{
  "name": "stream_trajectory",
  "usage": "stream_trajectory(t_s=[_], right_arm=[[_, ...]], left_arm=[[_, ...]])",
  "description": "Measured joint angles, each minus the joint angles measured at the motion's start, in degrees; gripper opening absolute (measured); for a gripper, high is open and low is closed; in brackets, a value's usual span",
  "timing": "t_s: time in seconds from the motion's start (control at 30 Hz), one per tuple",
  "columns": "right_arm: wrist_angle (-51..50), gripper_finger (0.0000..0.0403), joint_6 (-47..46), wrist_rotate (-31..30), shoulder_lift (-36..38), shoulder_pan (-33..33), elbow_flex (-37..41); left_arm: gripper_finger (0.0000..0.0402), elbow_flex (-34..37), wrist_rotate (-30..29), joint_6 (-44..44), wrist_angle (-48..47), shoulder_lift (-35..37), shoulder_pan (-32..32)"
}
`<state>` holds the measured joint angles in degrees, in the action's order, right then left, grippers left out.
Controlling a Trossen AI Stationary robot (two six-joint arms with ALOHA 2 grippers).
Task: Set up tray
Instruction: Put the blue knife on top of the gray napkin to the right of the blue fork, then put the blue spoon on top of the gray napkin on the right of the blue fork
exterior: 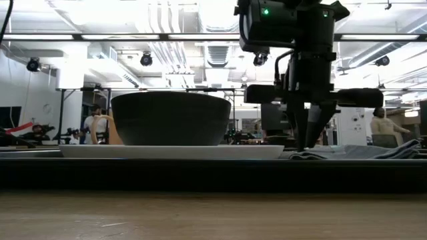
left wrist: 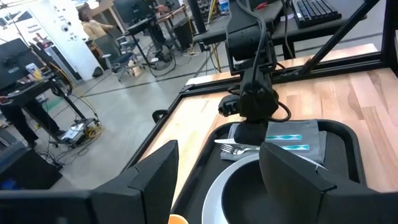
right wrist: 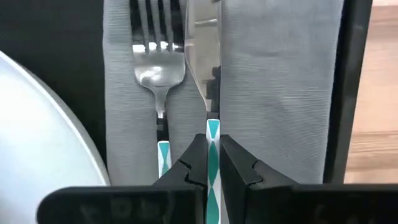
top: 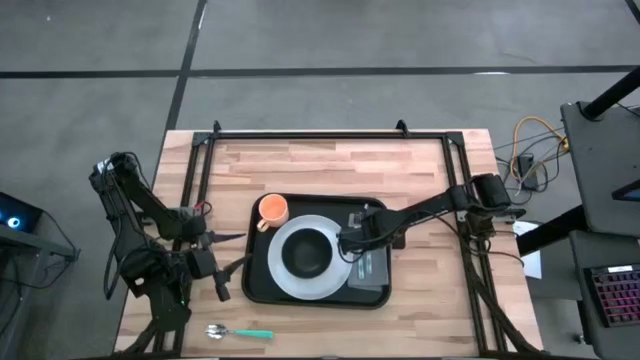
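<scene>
Grey napkin (right wrist: 273, 81) on tray (top: 262, 285) | right tool (right wrist: 212, 163) pinches knife (right wrist: 202, 59) | risk: knife skews on release | left tool (top: 222, 288) open, empty.

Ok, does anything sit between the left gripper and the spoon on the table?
Nothing visible: only bare table separates the open left gripper from the spoon, near the tray's corner. The right gripper is closed on the knife on the napkin.

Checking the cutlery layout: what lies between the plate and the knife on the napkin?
A fork lies there on the grey napkin, between plate and knife, per the right wrist view.
</scene>
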<state>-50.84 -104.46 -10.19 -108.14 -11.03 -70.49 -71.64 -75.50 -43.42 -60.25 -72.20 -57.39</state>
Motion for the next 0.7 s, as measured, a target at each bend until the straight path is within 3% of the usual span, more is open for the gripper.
stream_trajectory(t_s=[0.3,0.7], right_arm=[[5.6,0.0018,1.37,1.32,0.0,-0.93,2.3],[5.27,0.0102,4.48,3.41,0.02,-1.09,1.57]], left_arm=[[0.0204,0.0,0.41,0.0,0.02,0.0,-0.11],[0.0204,-0.07,1.09,-0.17,0.06,0.0,-0.37]])
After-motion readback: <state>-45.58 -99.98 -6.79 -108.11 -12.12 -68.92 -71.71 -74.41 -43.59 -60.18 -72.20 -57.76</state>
